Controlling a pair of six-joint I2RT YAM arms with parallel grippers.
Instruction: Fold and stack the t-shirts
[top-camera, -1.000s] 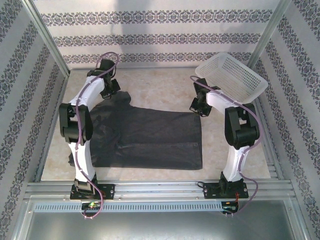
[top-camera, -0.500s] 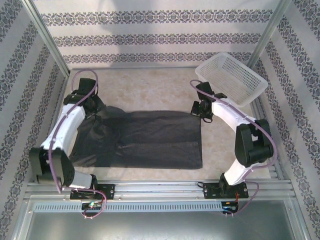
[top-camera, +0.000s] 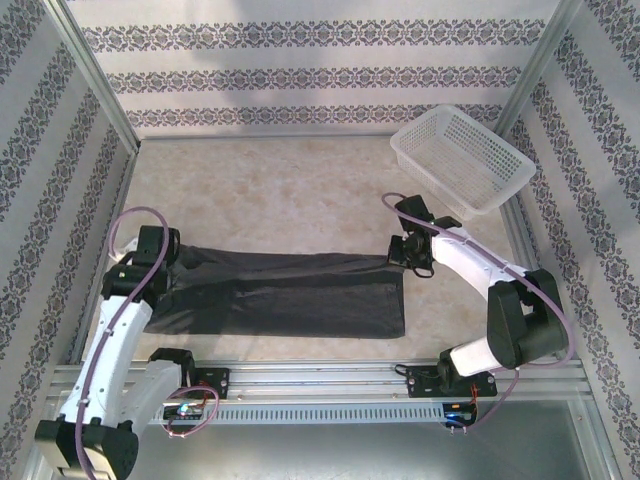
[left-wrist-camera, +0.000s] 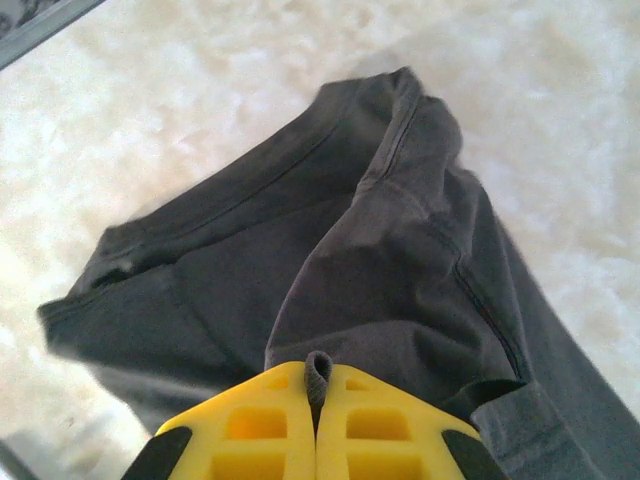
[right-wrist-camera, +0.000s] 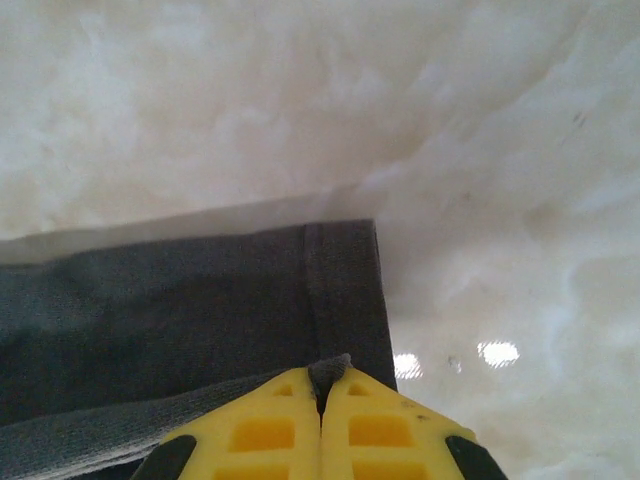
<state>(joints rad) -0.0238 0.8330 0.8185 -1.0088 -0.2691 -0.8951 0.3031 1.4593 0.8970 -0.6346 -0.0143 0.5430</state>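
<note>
Across the near half of the table (top-camera: 300, 180), the dark t-shirt (top-camera: 290, 300) lies stretched with its long axis running left to right and its near edge flat toward the arm bases. Its far edge is pinched at both ends: the left gripper (left-wrist-camera: 317, 385) is clamped tight on a fold of cloth at the sleeve end, the right gripper (right-wrist-camera: 322, 385) likewise on the hem corner. Each arm has its own end, so the fold probably comes toward the near edge, both together

Marbled table (top-camera: 300, 190), dark t-shirt (top-camera: 290, 295) spread out, white basket (top-camera: 465, 160) far right
</note>
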